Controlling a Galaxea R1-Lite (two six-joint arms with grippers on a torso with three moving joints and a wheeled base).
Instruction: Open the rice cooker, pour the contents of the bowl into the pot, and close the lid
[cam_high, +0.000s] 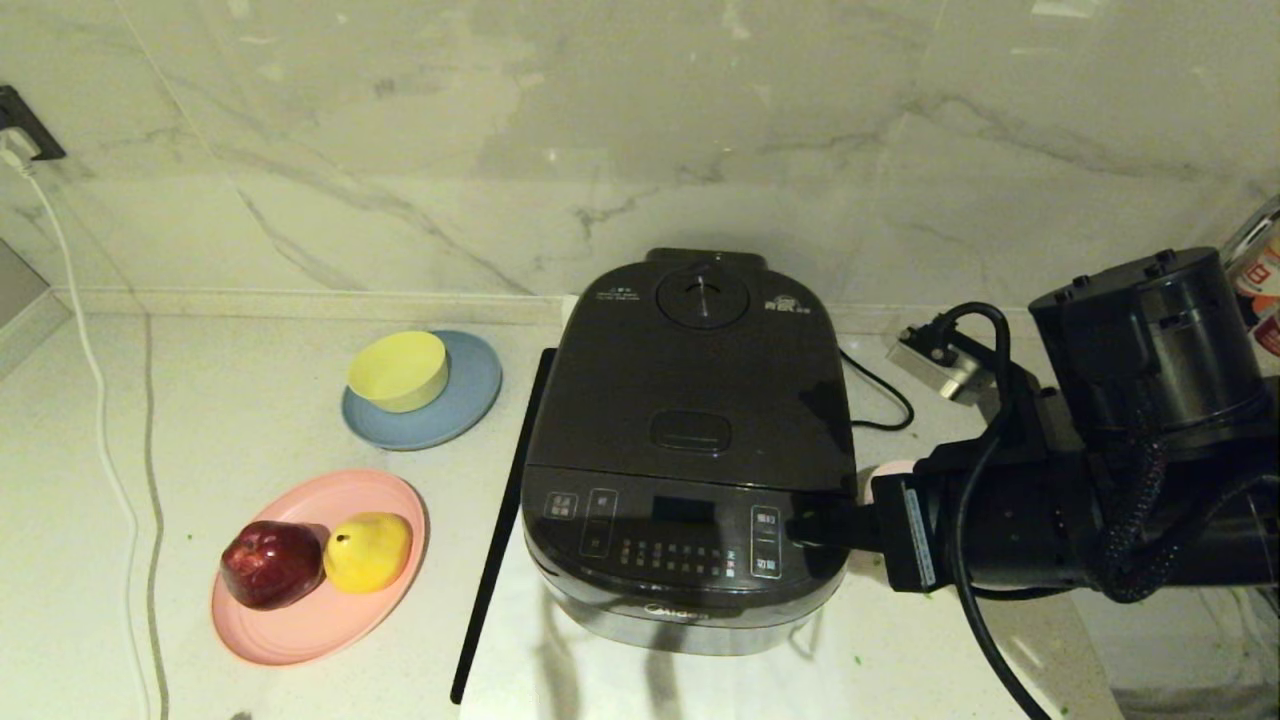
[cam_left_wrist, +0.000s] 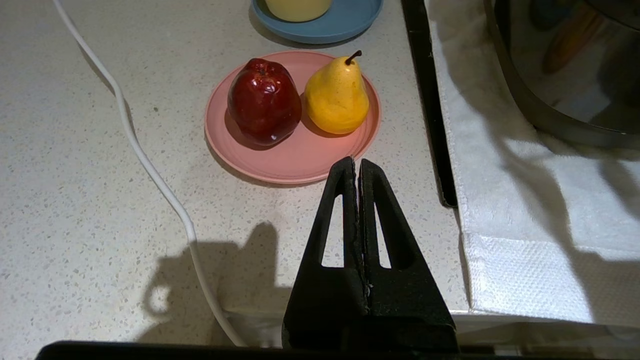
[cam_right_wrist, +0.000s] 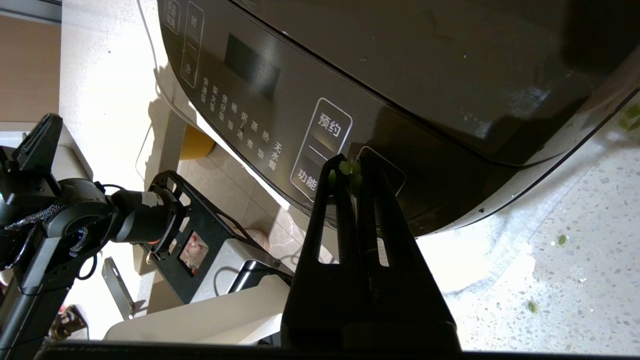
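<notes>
The dark rice cooker (cam_high: 690, 450) stands on a white cloth at the middle of the counter. Its lid (cam_high: 690, 370) is down, so the pot is hidden. My right gripper (cam_high: 800, 525) is shut, its tips against the right end of the front button panel (cam_right_wrist: 320, 145). A few green bits of the contents (cam_right_wrist: 346, 167) cling to the fingertips, and others lie scattered on the counter (cam_right_wrist: 562, 240). A pale pink sliver, probably the bowl (cam_high: 888, 468), shows behind the right arm. My left gripper (cam_left_wrist: 357, 162) hangs shut and empty over the counter near the pink plate.
A pink plate (cam_high: 300, 620) with a red apple (cam_high: 270, 563) and a yellow pear (cam_high: 368, 550) lies front left. Behind it, a yellow bowl (cam_high: 398, 370) sits on a blue plate (cam_high: 470, 400). A white cable (cam_high: 110, 450) runs down the left. A black strip (cam_high: 500, 540) edges the cloth.
</notes>
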